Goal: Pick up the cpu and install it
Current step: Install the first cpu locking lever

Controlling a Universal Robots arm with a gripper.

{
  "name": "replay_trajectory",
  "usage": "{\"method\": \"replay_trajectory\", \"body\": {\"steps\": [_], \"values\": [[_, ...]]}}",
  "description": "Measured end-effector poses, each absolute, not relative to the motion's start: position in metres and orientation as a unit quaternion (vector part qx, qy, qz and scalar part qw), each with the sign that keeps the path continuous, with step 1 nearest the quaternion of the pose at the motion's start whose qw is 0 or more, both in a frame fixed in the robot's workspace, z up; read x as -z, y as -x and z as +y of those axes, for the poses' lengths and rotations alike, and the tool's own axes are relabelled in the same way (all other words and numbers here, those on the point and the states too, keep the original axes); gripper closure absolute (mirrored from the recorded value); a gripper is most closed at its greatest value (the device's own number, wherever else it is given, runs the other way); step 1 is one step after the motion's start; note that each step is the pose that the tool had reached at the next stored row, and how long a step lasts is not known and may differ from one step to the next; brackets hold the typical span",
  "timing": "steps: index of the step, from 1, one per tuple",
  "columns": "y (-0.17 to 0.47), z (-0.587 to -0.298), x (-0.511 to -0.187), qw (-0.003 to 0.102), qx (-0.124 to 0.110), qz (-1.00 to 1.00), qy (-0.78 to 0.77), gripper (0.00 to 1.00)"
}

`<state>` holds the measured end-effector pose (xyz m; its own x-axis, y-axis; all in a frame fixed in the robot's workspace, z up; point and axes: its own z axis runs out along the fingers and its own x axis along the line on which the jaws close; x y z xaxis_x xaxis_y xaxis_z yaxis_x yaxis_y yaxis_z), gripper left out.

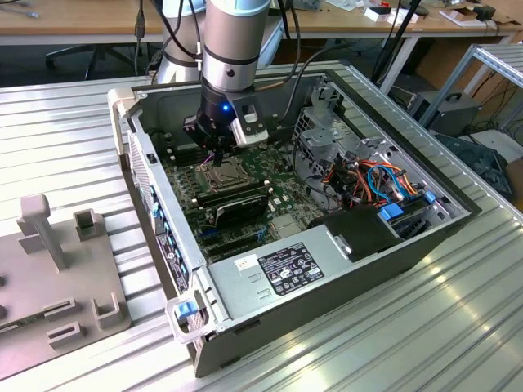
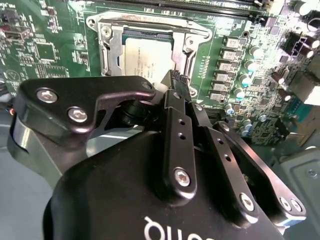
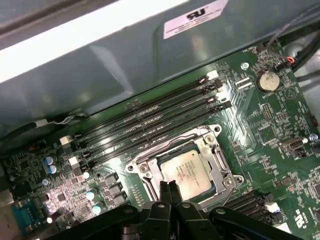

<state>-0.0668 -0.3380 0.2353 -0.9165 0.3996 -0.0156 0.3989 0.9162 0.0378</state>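
Your black two-fingered gripper (image 3: 169, 186) hangs just above the square silver-lidded cpu (image 3: 187, 172), which lies flat inside the metal-framed socket (image 3: 141, 169) on the green motherboard (image 3: 270, 130), near the board's edge beside the black memory slots (image 3: 150, 122); the jaws stand together, fingertips meeting and holding nothing; in the exterior view the arm reaches down into the open grey computer case (image 1: 327, 278), over the socket; I judge the placing step done, the chip seated and released; the socket's frame looks open, so securing appears to remain, calling for a careful, level press.
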Motion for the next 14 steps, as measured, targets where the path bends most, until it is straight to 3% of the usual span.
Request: {"method": "replay_trajectory", "body": {"steps": [14], "values": [[0.0668,-0.3380,-0.2353,0.010,-0.018,0.993,-0.119,0.89]]}}
